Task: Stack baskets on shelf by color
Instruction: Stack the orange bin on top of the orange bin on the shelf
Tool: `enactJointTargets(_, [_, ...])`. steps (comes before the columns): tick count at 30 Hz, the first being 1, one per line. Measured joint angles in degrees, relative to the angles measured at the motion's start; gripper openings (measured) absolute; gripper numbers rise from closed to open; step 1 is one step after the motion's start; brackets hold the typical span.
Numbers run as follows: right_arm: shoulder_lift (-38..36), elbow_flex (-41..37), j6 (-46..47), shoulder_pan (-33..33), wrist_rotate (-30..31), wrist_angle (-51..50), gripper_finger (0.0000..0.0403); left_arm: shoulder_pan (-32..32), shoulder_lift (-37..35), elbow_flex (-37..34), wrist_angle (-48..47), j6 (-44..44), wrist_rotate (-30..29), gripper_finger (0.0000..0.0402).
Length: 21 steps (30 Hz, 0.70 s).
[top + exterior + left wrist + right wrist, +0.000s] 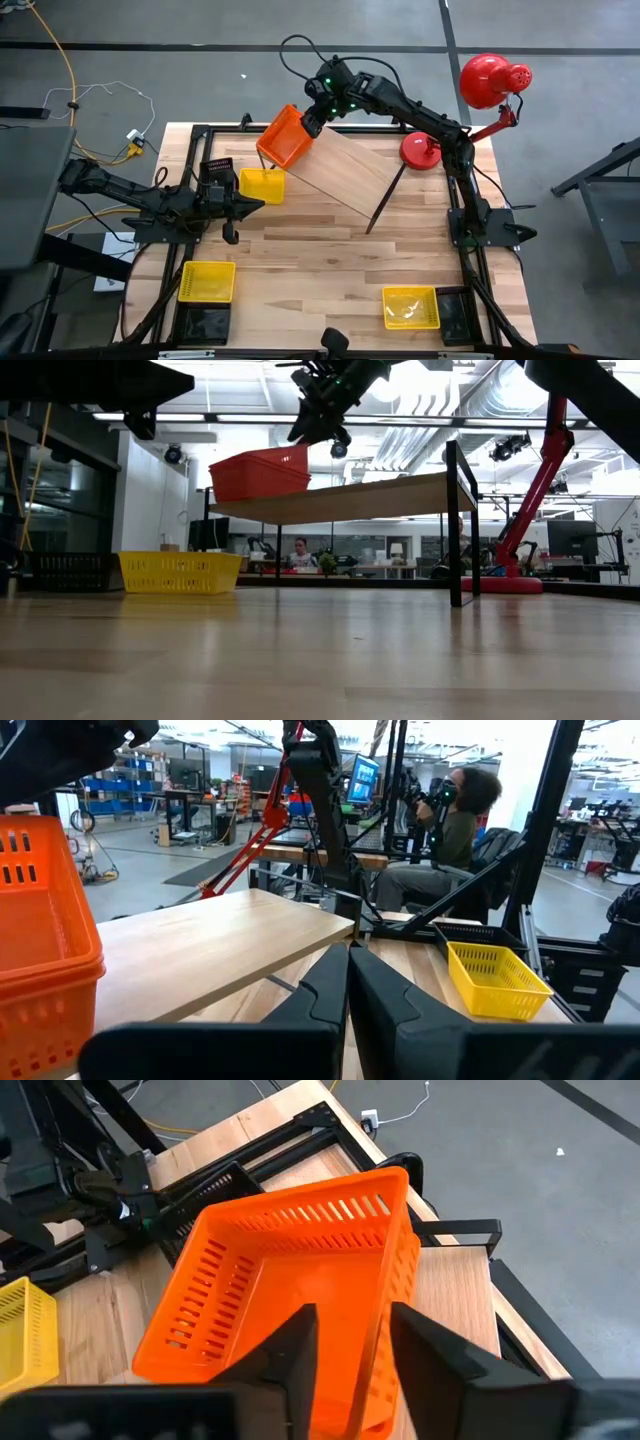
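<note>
An orange-red basket (284,137) sits on the far left end of the light wood shelf (350,172), also seen in the low view (258,474) and the right wrist view (270,1270). My right gripper (350,1315) is above it, open, one finger inside the basket and one outside its wall. My left gripper (255,205) is shut and hovers by a yellow basket (262,186) that stands on the table next to a black basket (218,170). The shelf stands on thin black legs (455,525). My right gripper comes from above, slanting down, with its fingers astride the basket's side wall (392,1295) nearest the middle of the shelf. The wall lies close to the outer finger (430,1350) and apart from the inner one. I cannot tell whether either finger touches it.
Two more yellow baskets (207,281) (411,306) lie near the table's near edge, with black baskets (205,322) (455,315) beside them. A red desk lamp (485,85) stands at the far right corner. A person sits in the room beyond (455,820).
</note>
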Motion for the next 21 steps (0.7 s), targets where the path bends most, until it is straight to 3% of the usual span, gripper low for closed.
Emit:
enactJointTargets(6, [-0.59,0.00,-2.59,0.00,0.27,-0.44,0.0151,0.00,0.00,0.00,-0.02,-0.10,0.00,0.0000])
enactJointTargets(13, [-3.22,0.01,-6.12,-0.17,0.81,-2.47,0.0145,0.00,0.32,0.00,-0.48,-0.97,0.02,0.0000])
enactJointTargets(17, [-3.54,0.01,-8.58,1.26,1.04,-3.48,0.0108,0.00,0.39,0.00,-0.57,-1.30,0.20,0.0000])
enactJointTargets(21, [-3.13,0.01,-10.82,3.21,3.57,-0.36,0.0025,-0.02,0.39,0.00,-0.66,-1.57,0.23,0.0000])
